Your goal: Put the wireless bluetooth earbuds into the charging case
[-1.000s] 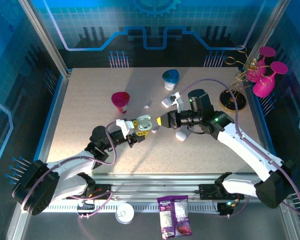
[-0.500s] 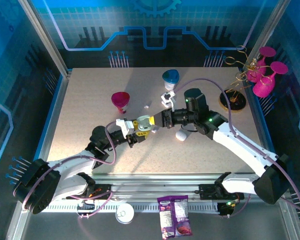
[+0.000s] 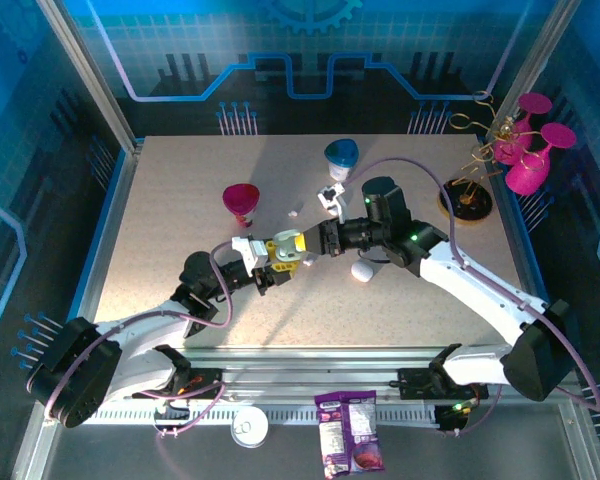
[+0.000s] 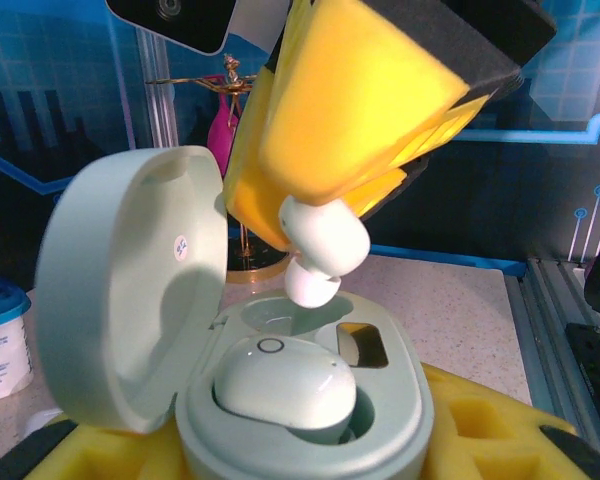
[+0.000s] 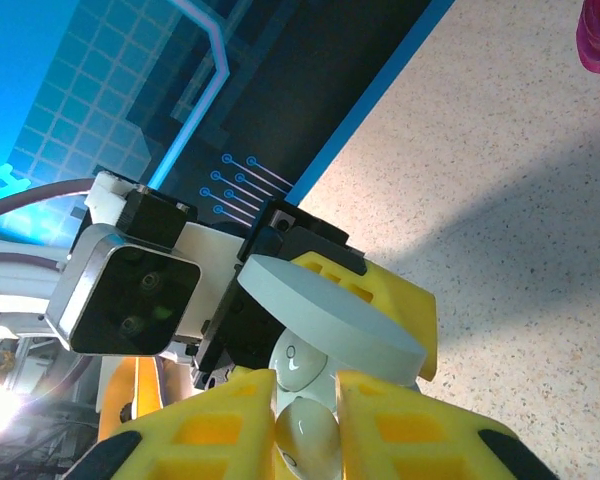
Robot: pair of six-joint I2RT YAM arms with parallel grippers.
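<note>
Speckled tabletop, blue-lit enclosure.
Item: loose earbud, pinched between the yellow pads of the right gripper, hanging just above the empty socket of the open charging case.
Other socket: seated earbud.
Case: clamped in the left gripper, lid up.
Change: right arm has closed in from the right over the last second; insertion judged imminent.

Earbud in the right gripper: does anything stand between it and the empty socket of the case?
Nothing visible. The held earbud hangs above the empty socket of the charging case, beside the seated earbud; the lid stands open.
</note>
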